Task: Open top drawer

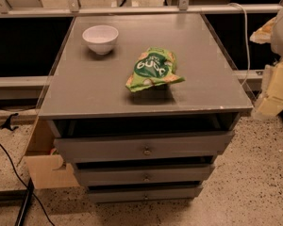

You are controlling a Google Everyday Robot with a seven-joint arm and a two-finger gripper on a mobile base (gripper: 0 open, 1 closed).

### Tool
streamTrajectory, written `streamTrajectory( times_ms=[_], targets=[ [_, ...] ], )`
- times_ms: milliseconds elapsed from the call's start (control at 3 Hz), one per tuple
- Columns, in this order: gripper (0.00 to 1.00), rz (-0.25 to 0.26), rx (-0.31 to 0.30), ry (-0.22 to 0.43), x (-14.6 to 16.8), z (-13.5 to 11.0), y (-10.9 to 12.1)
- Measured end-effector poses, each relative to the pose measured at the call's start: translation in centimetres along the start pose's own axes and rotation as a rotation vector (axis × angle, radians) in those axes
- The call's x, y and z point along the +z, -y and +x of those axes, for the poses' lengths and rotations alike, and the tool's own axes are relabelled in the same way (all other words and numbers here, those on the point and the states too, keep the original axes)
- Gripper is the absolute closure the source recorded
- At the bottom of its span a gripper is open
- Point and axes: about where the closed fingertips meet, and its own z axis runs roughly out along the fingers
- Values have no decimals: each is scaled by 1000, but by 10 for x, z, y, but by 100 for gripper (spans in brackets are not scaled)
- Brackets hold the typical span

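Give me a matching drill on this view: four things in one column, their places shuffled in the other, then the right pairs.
Things
1. white bowl
2. green snack bag
3. top drawer
4. gripper

Places
A. at the right edge of the view, to the right of the cabinet top
B. directly under the cabinet top
C. back left of the cabinet top
D. middle of the cabinet top

Pairs: 1-C; 2-D; 3-B; 4-A
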Motion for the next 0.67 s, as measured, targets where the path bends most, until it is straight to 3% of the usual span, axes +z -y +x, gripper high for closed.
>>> streamTrajectory(
  times_ms=[667],
  targets=[
    [0,-7,-1,20,16,2,-7]
  ],
)
